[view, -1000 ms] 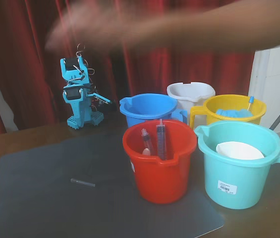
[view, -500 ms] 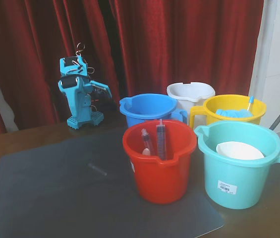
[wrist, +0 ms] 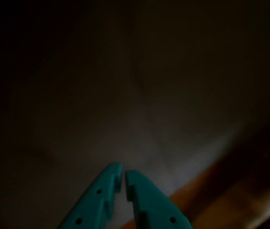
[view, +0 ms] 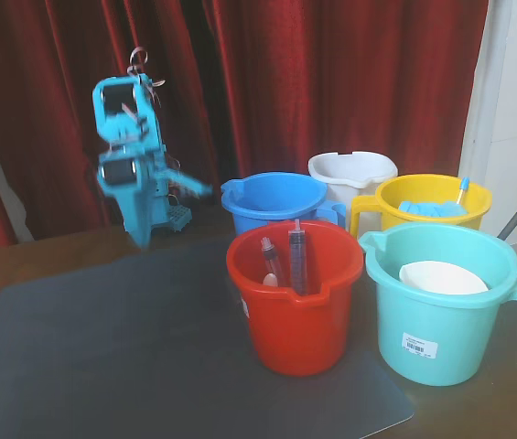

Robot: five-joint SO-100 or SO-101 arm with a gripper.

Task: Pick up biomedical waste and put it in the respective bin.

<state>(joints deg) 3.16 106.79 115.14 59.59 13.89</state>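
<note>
biomedical waste already sorted is visible in the fixed view: two syringes [view: 289,259] stand upright in the red bin [view: 296,297], a white dish-like item [view: 441,277] lies in the teal bin [view: 448,306], and blue fabric [view: 427,208] with a dropper [view: 462,189] sits in the yellow bin [view: 432,201]. the blue bin [view: 274,201] and white bin [view: 352,174] show no contents from this angle, their floors being hidden by their walls. no loose waste item can be made out on the grey mat [view: 148,357], so the next piece to pick is not located; part of the task appears done, and what is left cannot be judged. the arm [view: 134,160] stands raised at the mat's far edge, motion-blurred, well apart from the bins. in the wrist view the gripper [wrist: 123,175] has its teal tips nearly touching, with only a thin slit between them and nothing held. that view is dark and unfocused; only mat and a strip of wooden table [wrist: 230,191] can be told.
</note>
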